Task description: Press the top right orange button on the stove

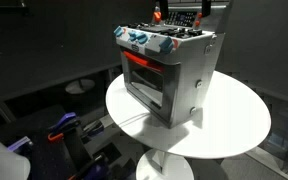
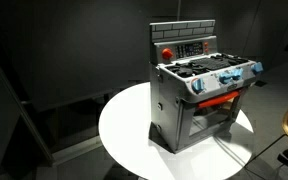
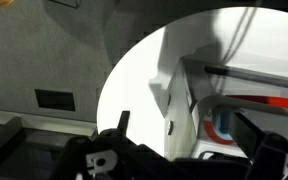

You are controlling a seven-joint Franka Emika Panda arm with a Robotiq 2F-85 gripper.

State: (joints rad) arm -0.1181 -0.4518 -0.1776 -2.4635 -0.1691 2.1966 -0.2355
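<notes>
The silver-grey toy stove [image 1: 169, 75] stands on a round white table [image 1: 234, 125] in both exterior views [image 2: 199, 95]. It has an orange-red oven handle [image 1: 142, 68], blue knobs [image 1: 136, 38] and a dark back panel [image 2: 184, 42]. Orange buttons show on the back panel [image 1: 202, 15] [image 2: 167, 53]. The gripper's dark fingers show at the top of the first exterior view. In the wrist view my gripper [image 3: 184, 135] is open and empty. Its dark fingers frame the stove's silver side [image 3: 179, 95] and a blue knob [image 3: 224, 122], and it is apart from the stove.
The table stands on a white pedestal [image 1: 164, 165]. The surroundings are dark, with black curtains [image 2: 64, 50] behind. Blue and black equipment [image 1: 64, 130] lies on the floor beside the table. A grey floor with a wall socket plate [image 3: 54, 98] shows in the wrist view.
</notes>
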